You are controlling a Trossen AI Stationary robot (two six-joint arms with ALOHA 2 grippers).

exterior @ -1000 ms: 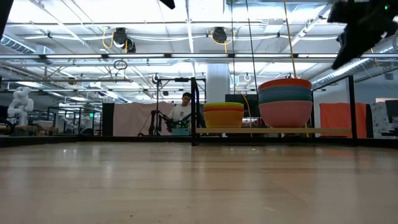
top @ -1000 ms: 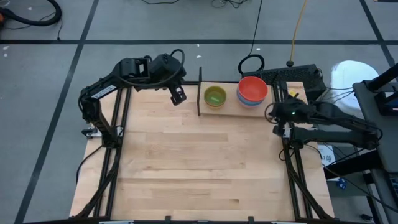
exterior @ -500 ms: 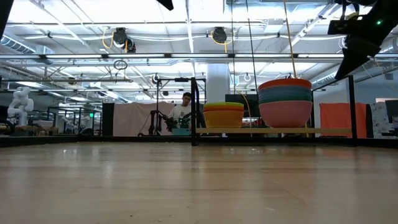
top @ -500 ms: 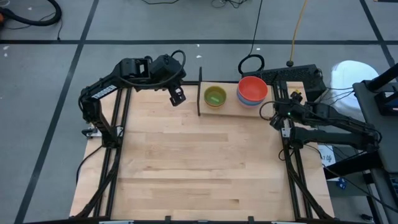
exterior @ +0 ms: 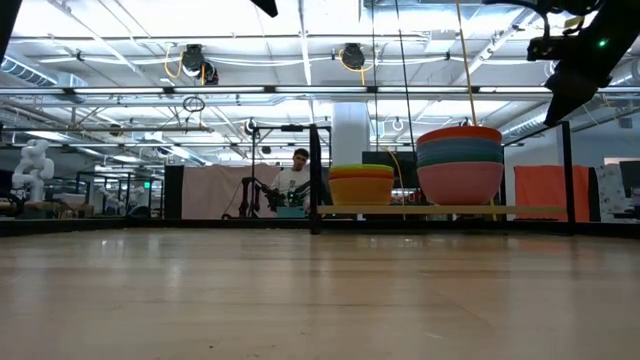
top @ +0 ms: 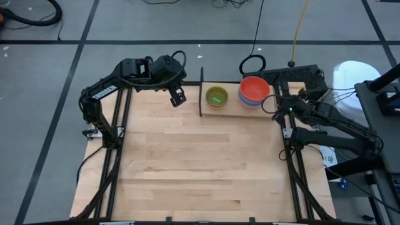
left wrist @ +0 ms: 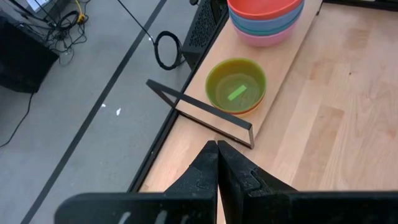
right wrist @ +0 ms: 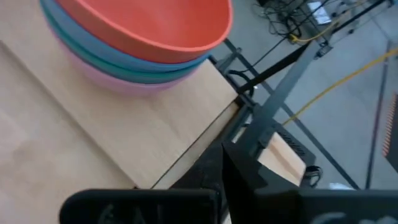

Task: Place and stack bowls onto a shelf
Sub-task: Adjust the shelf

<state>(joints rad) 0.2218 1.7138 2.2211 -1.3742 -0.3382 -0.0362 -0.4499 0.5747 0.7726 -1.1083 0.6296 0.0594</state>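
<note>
Pale wood frames two finished stacks on the shelf (top: pixel 275 107) at the upper centre of the overhead frame: large bowls (top: pixel 254 91) topped by red (blue, teal and pink beneath), and a smaller stack (top: pixel 216 97) topped by green. Left gripper (top: pixel 179 97), fingers pressed together, hangs just left of the shelf. Right gripper (top: pixel 279 104), also closed and empty, sits beside its right end.

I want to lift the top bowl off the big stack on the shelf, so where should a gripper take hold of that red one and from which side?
Grip the red bowl by its rim, probably coming down from above. It sits nested mouth-up atop the large stack, so only its rim stands clear; the walls are sunk in the bowl below.
</note>
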